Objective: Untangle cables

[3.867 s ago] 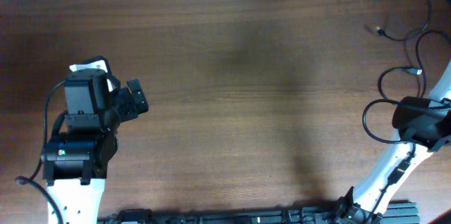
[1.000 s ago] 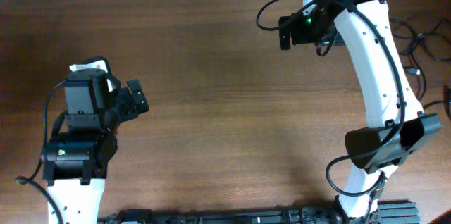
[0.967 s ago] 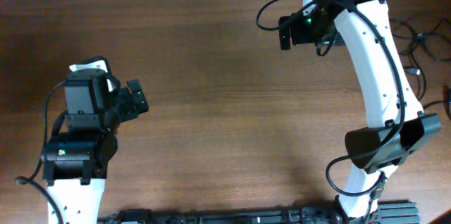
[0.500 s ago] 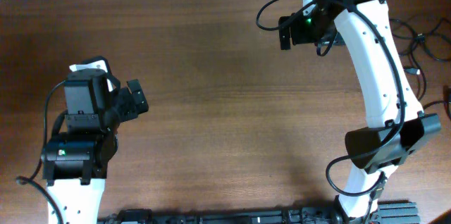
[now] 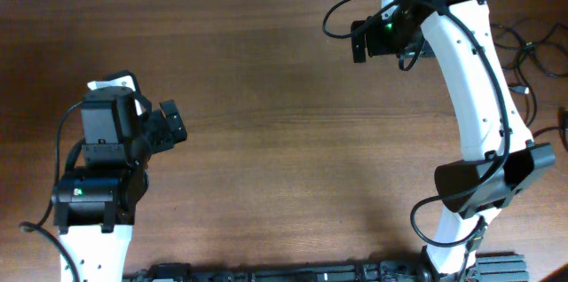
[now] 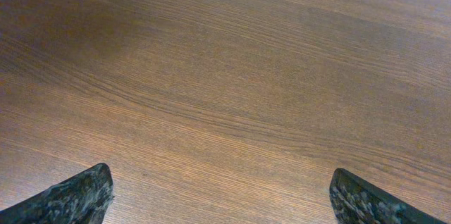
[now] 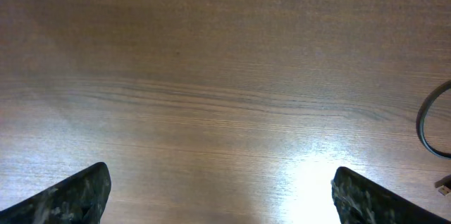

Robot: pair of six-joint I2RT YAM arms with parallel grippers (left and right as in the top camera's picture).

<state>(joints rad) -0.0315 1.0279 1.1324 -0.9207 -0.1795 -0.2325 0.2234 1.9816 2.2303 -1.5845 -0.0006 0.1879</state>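
spanning every view, the brown wooden table (image 5: 266,96) carries little. left claw (image 6: 220,185) and right claw (image 7: 220,185) both hang spread wide above bare wood, holding nothing. thin black cables (image 7: 421,124) lie looped near the table's right edge.

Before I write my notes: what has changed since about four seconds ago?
The right arm swung left and nearer from beyond the far right corner of the table; the right gripper hangs open, holding nothing. Over the last second nothing moved. The left gripper stayed open in place. The cables lie by the right edge, not gripped.
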